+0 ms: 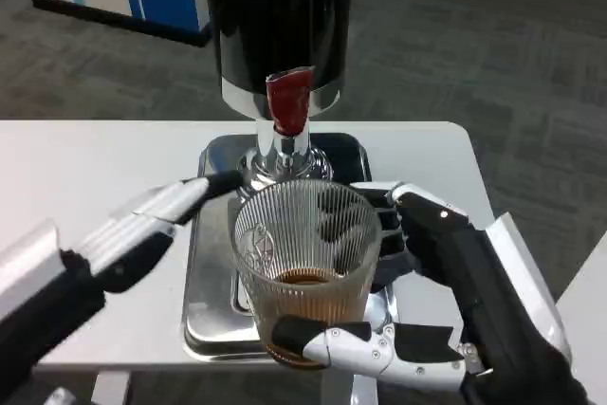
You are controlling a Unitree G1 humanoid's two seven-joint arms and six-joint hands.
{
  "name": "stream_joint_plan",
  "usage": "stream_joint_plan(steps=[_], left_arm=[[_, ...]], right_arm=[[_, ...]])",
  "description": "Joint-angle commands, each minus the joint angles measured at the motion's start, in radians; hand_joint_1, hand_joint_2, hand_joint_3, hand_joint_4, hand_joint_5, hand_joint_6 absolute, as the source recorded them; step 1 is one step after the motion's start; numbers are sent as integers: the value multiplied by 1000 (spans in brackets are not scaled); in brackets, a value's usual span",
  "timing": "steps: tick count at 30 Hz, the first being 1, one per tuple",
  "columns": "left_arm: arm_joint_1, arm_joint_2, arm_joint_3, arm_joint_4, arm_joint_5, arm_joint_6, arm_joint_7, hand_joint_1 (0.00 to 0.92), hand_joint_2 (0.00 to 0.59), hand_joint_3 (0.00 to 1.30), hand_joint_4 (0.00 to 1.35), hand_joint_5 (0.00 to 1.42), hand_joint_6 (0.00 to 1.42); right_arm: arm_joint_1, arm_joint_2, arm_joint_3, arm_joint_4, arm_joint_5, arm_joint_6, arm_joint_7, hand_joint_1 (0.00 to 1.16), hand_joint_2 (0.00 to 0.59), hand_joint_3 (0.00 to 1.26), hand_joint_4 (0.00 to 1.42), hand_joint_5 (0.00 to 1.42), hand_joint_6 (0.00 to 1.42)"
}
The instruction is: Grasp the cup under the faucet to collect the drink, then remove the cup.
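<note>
The cup [305, 267] is held upright above the steel drip tray [211, 315] at the near edge of the desk [95, 168], its long axis vertical, its open mouth just below and in front of the faucet [287, 135] with the red lever [288, 101]. It lies directly left of my right robot hand [432, 282], and that one is plainly the nearer: my fingers [365, 206] wrap the far side of the ribbed glass and my thumb [332, 340] crosses its base on the near side, so I am gripping the cup. A shallow layer of brown drink sits in the bottom.

My left robot hand [156, 215] reaches in from the left, flat and outstretched, fingers together and holding nothing, its tips near the foot of the dispenser [280, 16] behind the cup's rim; I cannot tell whether they touch anything.

I judge the filling has stopped. When it is time to take the cup away, the clear path runs toward me and to the right, keeping the glass upright.
</note>
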State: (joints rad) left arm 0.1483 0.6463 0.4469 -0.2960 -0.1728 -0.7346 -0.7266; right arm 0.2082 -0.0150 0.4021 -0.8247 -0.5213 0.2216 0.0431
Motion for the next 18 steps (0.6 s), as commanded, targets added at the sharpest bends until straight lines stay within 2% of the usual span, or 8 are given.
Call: stream_joint_plan(steps=[1,12,18], left_arm=[[-6,50,-11,7,86,-84,5,0,53,0,0,0,0],[38,113,12,47,180,-156,74,0,52,0,0,0,0],[63,117,35,76,158,-164,115,0,52,0,0,0,0]], right_arm=[[-9,19,31,5,5,-12,-3,870,172,562,670,741,715],[-21,24,46,31,0,-14,-5,870,172,566,677,741,715],[-43,30,64,54,-7,-12,-8,870,172,566,677,741,715]])
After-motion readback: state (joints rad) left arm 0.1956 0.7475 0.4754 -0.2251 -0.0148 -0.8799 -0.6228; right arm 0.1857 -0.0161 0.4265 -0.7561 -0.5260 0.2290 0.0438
